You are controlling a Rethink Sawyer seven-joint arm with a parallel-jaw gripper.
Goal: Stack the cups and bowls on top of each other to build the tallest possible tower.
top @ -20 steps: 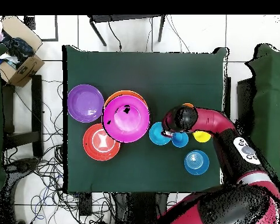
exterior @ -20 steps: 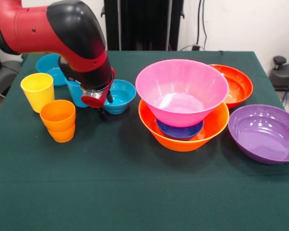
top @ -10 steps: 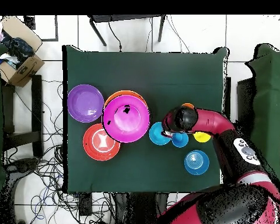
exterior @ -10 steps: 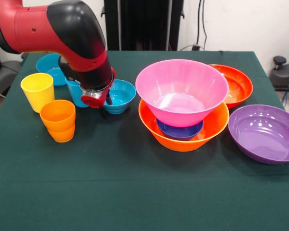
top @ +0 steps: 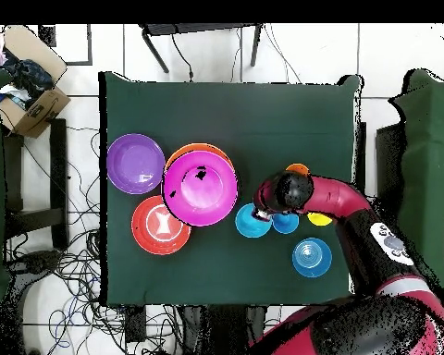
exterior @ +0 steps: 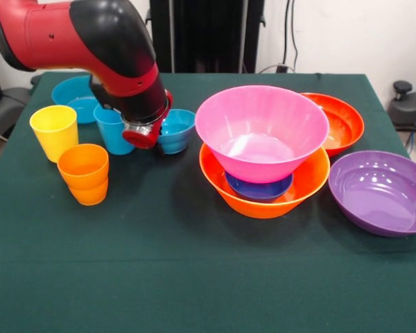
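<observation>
Tower: we found the large pink bowl [exterior: 262,132] seated in the large orange bowl [exterior: 263,189], with the small dark blue bowl [exterior: 258,188] showing between them, near the middle of the surface [exterior: 194,277].
Loose bowls: wide red-orange bowl [exterior: 343,119] toward the far right corner in the front view; wide purple bowl [exterior: 380,192] at the right edge; shallow light blue bowl [exterior: 73,97] toward the far left corner.
Cups: yellow cup [exterior: 54,132], light blue cup [exterior: 111,129] and ridged orange cup [exterior: 84,173] clustered by the left edge.
Pincer [exterior: 149,135]: it sat at the small teal bowl [exterior: 177,130]; it was closed on the rim.
Handling: we judged all pieces light, stiff, glossy and slippery; rims seemed the best hold.
</observation>
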